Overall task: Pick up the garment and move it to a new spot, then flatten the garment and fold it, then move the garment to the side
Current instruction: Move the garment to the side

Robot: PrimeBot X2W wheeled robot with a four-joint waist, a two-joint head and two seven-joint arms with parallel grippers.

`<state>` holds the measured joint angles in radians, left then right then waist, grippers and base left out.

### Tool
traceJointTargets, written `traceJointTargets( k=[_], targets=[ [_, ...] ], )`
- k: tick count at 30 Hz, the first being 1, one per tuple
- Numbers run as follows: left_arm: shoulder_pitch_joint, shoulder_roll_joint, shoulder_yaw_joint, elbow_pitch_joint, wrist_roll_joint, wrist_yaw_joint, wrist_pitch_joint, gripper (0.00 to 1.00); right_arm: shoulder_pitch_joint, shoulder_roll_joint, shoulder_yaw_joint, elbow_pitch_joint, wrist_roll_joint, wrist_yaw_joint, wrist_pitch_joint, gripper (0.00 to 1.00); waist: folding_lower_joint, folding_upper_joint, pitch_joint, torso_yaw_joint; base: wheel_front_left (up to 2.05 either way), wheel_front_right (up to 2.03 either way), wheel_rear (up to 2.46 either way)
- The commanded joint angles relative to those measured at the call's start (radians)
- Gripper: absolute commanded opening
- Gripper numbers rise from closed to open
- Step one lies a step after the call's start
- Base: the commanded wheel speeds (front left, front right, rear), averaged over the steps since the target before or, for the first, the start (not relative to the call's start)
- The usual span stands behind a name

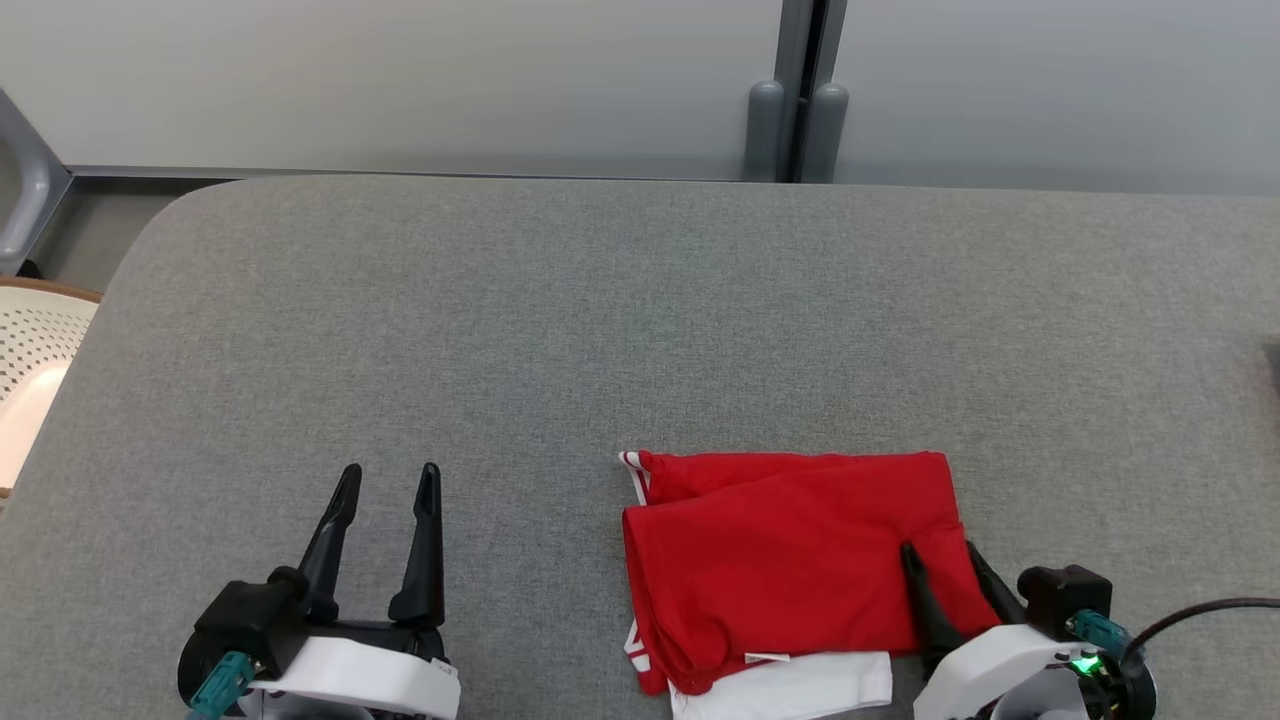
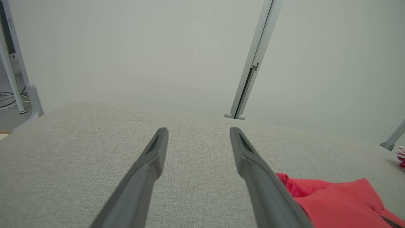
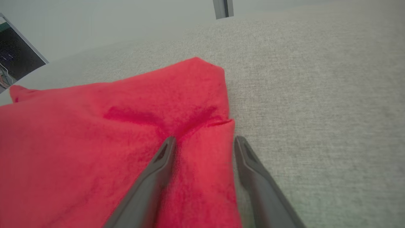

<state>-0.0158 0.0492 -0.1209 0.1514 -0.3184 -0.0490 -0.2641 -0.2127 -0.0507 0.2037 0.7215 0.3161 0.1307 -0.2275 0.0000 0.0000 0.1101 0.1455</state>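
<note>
Grey woven tabletop point(image 1: 560, 320), rounded at its far left corner; pale wall panels point(image 1: 400, 80) behind it, with a grey post point(image 1: 797, 100) at their joint.

I see the garment point(image 1: 790, 560), red and folded into a rough rectangle, lying on the near right part of the table. A white layer point(image 1: 800, 685) shows from under its near side.

Left gripper point(image 1: 390, 470): held well above bare table at near left, well apart from the garment. Jaws spread wide, nothing between them.

Right gripper point(image 1: 939, 547): at the garment's near right corner. Jaws apart, not clamped. In the right wrist view I note one finger point(image 3: 158, 167) pressing into the red cloth and puckering it. The other finger point(image 3: 253, 171) sits at the cloth's edge, and a strip of cloth lies between the two.
</note>
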Motion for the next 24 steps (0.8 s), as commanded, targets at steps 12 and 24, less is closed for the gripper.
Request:
traceJointTargets(
  k=[12,24],
  targets=[
    [-0.003,0.003,0.003,-0.004,0.018,-0.011,0.000,1.00,-0.071,-0.046,0.005,0.036,-0.135,-0.001,-0.038,0.00,0.0000,0.0000,-0.016,-0.045,0.00,0.00,0.00],
    [-0.067,0.003,-0.037,-0.061,0.025,-0.021,0.000,1.00,-0.228,-0.268,0.156,-0.202,-0.392,-0.001,-0.039,0.00,0.0000,0.0000,0.054,-0.235,0.00,0.00,0.00]
  ],
)
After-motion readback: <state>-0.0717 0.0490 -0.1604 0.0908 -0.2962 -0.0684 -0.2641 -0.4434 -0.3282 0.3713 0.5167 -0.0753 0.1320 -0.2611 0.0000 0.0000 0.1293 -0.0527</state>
